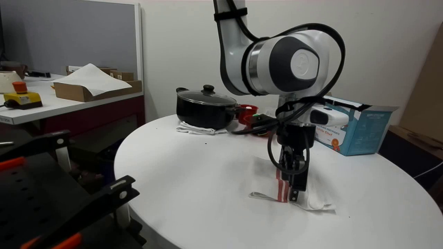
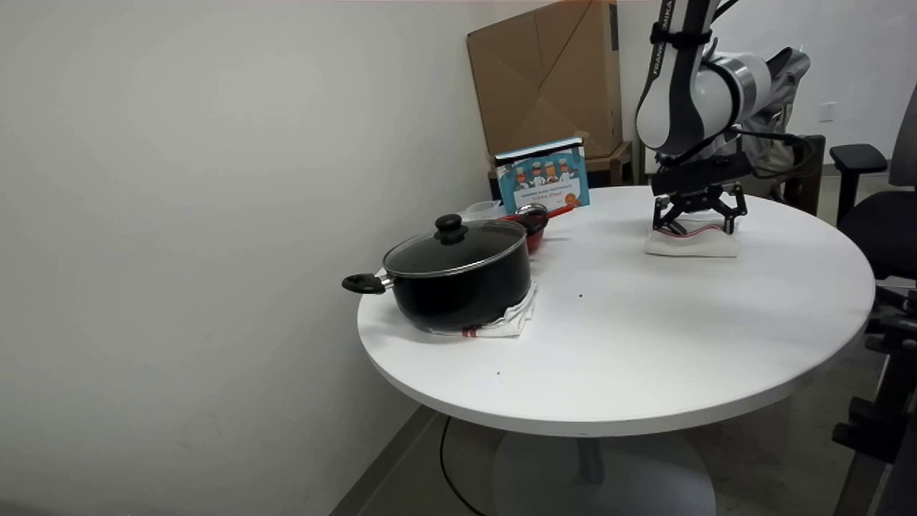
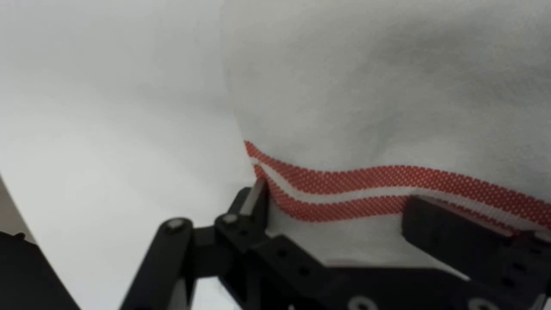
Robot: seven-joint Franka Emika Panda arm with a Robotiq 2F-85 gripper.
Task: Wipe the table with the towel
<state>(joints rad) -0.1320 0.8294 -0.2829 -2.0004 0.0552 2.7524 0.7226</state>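
The round white table [image 1: 187,180] shows in both exterior views [image 2: 645,344]. The white towel with two red stripes [image 1: 315,199] lies on it, slightly rumpled; it also shows in an exterior view [image 2: 691,246] and fills much of the wrist view [image 3: 366,99]. My gripper [image 1: 293,196] points down with its fingertips at the towel. Its fingers are spread wide in an exterior view [image 2: 702,228]. In the wrist view the open gripper [image 3: 335,200] has one finger at the towel's side edge and the other over the stripes, with cloth between them.
A black pot [image 1: 204,110] with a glass lid stands on another folded white cloth [image 1: 197,129] near the wall. Red cookware [image 2: 537,228] and a blue box [image 1: 361,129] stand along the wall side. A black rack [image 1: 45,197] is beside the table.
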